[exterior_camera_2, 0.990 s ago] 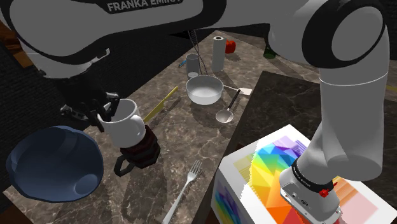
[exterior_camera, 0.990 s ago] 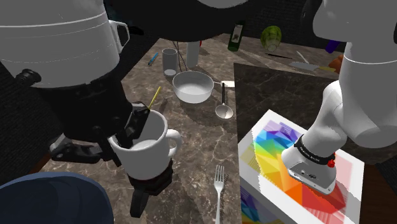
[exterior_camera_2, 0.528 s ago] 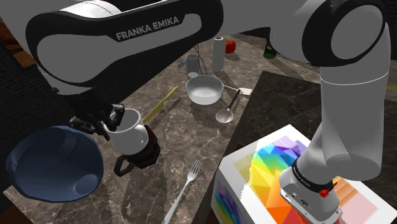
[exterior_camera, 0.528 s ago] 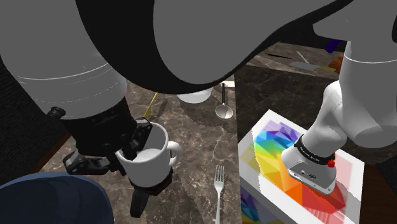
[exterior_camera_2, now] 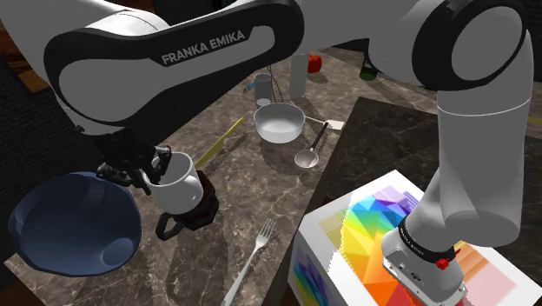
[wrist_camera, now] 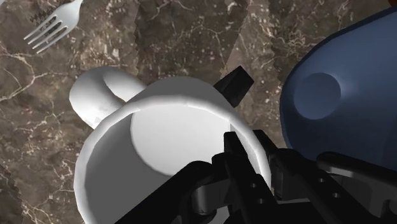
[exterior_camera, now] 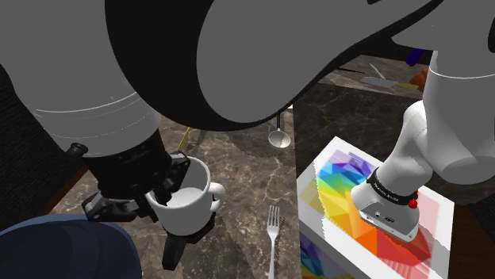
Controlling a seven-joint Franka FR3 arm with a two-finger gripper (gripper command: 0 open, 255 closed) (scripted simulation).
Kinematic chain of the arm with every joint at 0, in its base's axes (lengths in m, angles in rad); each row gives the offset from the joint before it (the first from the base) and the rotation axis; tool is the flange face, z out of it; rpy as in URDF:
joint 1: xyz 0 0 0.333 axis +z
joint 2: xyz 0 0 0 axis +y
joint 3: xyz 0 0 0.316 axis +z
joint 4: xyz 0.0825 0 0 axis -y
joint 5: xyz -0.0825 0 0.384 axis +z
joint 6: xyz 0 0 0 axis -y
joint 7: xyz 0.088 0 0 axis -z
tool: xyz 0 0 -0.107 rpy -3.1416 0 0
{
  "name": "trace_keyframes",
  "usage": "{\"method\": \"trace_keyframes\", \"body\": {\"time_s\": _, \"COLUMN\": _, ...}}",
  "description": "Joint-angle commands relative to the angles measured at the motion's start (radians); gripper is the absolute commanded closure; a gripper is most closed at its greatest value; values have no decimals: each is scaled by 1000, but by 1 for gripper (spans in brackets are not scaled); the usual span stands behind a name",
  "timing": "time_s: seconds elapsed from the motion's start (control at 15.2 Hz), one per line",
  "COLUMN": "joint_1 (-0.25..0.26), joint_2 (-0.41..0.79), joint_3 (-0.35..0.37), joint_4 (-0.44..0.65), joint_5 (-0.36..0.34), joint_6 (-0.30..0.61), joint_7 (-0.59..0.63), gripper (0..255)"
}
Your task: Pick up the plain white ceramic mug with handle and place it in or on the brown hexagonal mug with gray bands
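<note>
Gripper state: the gripper is clamped on the rim of the white mug. In the wrist view one of the fingers stands inside the wall and the other outside it, with the rim pinched between them.

Held item, position: the white mug hangs from that rim grip, mouth up and leaning slightly. Its handle points toward the shoulder view's right, on the far side from the gripper.

Target, position: the brown mug stands on the dark marbled counter directly beneath the white mug. Its own dark handle sticks out low, toward the second exterior view's lower left.

Governing relation: the two mugs' upright axes run close to one line. The white mug's base overlaps the brown mug's mouth in both exterior views. Whether the base rests inside or hangs just clear of it cannot be told.

Neighbours: a blue bowl lies just beside the gripper, on the side away from the white mug's handle. A fork lies on the counter beyond the target, apart from both mugs.

Assessment: the placing looks nearly complete. The remaining move would be straight down along the shared axis, if any is needed, and then a release.

Risk: the lean could tip the white mug against the brown rim once it is let go, and the outer finger has little room next to the blue bowl.
</note>
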Motion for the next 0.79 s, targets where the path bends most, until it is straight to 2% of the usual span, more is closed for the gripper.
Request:
{"method": "trace_keyframes", "body": {"time_s": 0.0, "joint_1": -1, "joint_2": 3, "joint_3": -1, "joint_4": -2, "joint_5": -1, "joint_6": 0, "joint_7": 0, "gripper": 255}}
{"method": "trace_keyframes", "body": {"time_s": 0.07, "joint_1": -1, "joint_2": 3, "joint_3": -1, "joint_4": -2, "joint_5": -1, "joint_6": 0, "joint_7": 0, "gripper": 0}}
{"method": "trace_keyframes", "body": {"time_s": 0.4, "joint_1": -1, "joint_2": 3, "joint_3": -1, "joint_4": -2, "joint_5": -1, "joint_6": 0, "joint_7": 0, "gripper": 0}}
{"method": "trace_keyframes", "body": {"time_s": 0.66, "joint_1": 26, "joint_2": 15, "joint_3": 0, "joint_4": 149, "joint_5": -4, "joint_6": -135, "joint_7": -6, "gripper": 0}}
{"method": "trace_keyframes", "body": {"time_s": 0.73, "joint_1": 25, "joint_2": 15, "joint_3": 0, "joint_4": 149, "joint_5": -4, "joint_6": -135, "joint_7": -6, "gripper": 0}}
